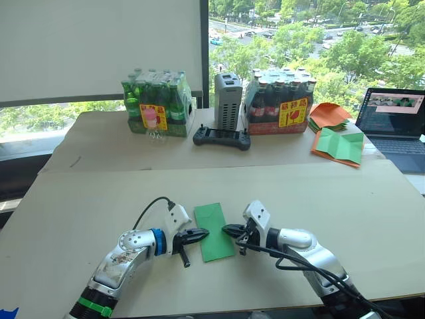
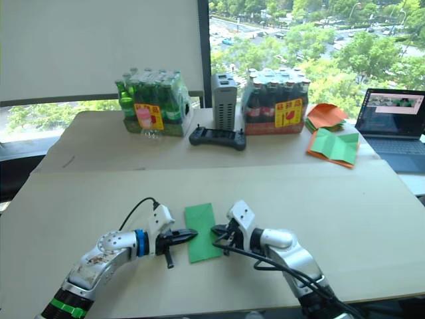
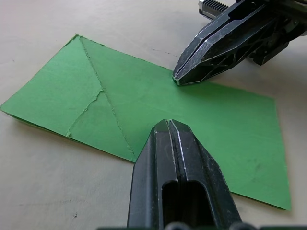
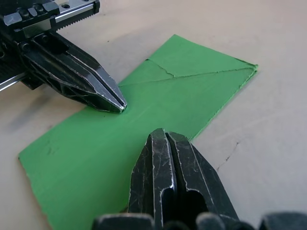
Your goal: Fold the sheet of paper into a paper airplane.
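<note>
The sheet of paper (image 1: 214, 229) is bright green and lies flat on the table between my two grippers. It is a folded rectangle with diagonal crease lines (image 3: 103, 93) at its far end, and it has no paper airplane shape. My left gripper (image 1: 202, 233) is shut, and its tip rests on the paper's left edge (image 3: 168, 124). From the other side, my right gripper (image 1: 226, 229) is shut too, with its tip down on the paper's right edge (image 4: 165, 135). The two tips face each other across the sheet, a short way apart.
At the back of the table stand a pack of green bottles (image 1: 158, 103), a grey box (image 1: 227, 100), a black controller (image 1: 222, 138) and a pack of dark bottles (image 1: 279, 106). At the far right lie a wider green sheet on orange (image 1: 339, 146), an orange paper pile (image 1: 329, 114) and a laptop (image 1: 395, 119).
</note>
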Robot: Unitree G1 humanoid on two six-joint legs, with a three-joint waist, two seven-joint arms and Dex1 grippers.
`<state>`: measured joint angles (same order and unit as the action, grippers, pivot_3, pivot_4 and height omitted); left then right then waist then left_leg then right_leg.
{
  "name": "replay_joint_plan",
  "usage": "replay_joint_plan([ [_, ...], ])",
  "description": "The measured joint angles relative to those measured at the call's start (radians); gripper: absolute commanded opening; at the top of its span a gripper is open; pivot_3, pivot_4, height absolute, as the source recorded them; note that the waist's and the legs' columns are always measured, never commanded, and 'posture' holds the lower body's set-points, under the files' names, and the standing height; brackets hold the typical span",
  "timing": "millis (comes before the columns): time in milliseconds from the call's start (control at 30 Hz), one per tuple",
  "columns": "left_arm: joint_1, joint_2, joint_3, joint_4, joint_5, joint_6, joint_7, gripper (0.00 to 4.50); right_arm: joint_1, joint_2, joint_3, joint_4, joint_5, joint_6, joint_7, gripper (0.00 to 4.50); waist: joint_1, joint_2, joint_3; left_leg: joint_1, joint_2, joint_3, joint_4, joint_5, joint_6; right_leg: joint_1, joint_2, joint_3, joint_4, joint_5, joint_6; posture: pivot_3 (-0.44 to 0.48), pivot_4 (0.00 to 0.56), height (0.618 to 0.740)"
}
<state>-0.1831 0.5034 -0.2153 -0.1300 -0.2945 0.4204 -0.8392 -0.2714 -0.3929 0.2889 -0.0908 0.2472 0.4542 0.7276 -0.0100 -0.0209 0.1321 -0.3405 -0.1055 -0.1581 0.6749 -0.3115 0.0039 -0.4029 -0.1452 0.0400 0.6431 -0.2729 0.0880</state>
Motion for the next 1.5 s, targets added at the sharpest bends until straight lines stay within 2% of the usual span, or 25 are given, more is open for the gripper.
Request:
replay_joint_plan([
  [400, 0.035, 0.004, 0.016, -0.032, 0.006, 0.005, 0.015, 0.0, -0.271, 0.094, -0.004, 0.406, -0.057, -0.153, 0.039, 0.02, -0.01, 0.0, 0.0, 0.003, 0.001, 0.001, 0.0, 0.0, -0.001, 0.0, 0.001, 0.001, 0.002, 0.001, -0.002, 0.0, 0.15, 0.735],
  [700, 0.046, 0.005, 0.02, -0.052, 0.006, 0.02, 0.032, 0.0, -0.349, 0.129, -0.034, 0.556, -0.086, -0.23, 0.072, 0.02, -0.014, 0.0, 0.0, 0.003, 0.002, 0.001, 0.0, 0.0, -0.001, 0.0, 0.002, 0.001, 0.002, 0.002, -0.003, 0.0, 0.15, 0.735],
  [833, 0.047, 0.004, 0.019, -0.055, 0.005, 0.021, 0.032, 0.0, -0.321, 0.118, -0.034, 0.516, -0.096, -0.233, 0.098, 0.02, -0.009, 0.0, -0.001, 0.003, 0.001, 0.001, -0.001, 0.0, -0.001, -0.001, 0.002, 0.001, 0.002, 0.002, -0.003, 0.0, 0.15, 0.735],
  [1133, 0.044, 0.004, 0.021, -0.055, 0.002, 0.021, 0.032, 0.0, -0.163, 0.094, -0.04, 0.286, -0.062, -0.191, 0.159, 0.02, -0.004, 0.001, 0.0, 0.002, 0.002, 0.001, -0.004, -0.001, -0.001, -0.001, 0.002, 0.0, -0.001, 0.002, -0.003, 0.0, 0.15, 0.735],
  [1500, 0.04, 0.003, 0.02, -0.051, 0.003, 0.021, 0.032, 0.0, -0.057, -0.002, -0.04, 0.119, -0.037, -0.096, 0.186, 0.02, 0.013, 0.001, 0.0, 0.003, 0.001, 0.001, -0.004, -0.001, -0.001, -0.001, 0.001, 0.0, -0.003, 0.002, -0.002, 0.0, 0.15, 0.735],
])
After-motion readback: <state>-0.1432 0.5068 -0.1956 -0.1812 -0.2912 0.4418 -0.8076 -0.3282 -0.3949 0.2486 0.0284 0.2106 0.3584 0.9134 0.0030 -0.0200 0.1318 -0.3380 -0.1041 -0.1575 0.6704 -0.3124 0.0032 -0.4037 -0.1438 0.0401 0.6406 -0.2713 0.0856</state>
